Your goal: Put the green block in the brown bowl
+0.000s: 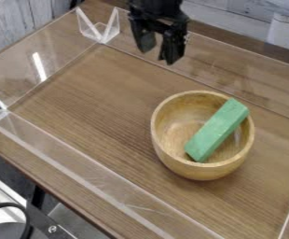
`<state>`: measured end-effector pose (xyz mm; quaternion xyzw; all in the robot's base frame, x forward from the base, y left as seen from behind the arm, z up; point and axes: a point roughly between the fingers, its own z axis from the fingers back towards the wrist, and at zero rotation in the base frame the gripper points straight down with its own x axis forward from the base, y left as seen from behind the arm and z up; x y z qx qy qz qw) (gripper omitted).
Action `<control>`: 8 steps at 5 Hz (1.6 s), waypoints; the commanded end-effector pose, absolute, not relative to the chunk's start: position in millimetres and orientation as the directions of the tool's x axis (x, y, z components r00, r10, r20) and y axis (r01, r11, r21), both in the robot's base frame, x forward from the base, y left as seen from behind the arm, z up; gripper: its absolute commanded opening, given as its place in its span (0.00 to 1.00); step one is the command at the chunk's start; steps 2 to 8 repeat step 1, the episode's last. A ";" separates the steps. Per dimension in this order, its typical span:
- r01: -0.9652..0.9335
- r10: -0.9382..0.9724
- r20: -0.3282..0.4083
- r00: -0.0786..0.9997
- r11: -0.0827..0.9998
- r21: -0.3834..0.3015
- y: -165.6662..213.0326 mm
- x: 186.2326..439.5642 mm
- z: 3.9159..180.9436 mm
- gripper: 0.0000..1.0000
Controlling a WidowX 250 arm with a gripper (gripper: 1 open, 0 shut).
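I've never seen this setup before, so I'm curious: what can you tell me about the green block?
The green block is a plain, bright, elongated bar with flat faces and no visible markings. It lies tilted inside the brown bowl, its upper end resting at the rim on the far right side. The tool isn't touching it.

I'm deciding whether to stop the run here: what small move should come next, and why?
Probably just hold the open end effector where it is, since the bright green rectangular block already leans inside the round light-brown wooden bowl.
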<state>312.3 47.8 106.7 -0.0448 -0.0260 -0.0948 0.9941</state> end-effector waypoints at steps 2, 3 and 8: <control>0.194 -0.186 0.115 0.976 0.979 -0.059 51.6 327.6 116.3 1.00; 0.194 -0.186 0.115 0.976 0.979 -0.059 51.6 327.6 116.3 1.00; 0.194 -0.186 0.115 0.976 0.979 -0.059 51.6 327.6 116.3 1.00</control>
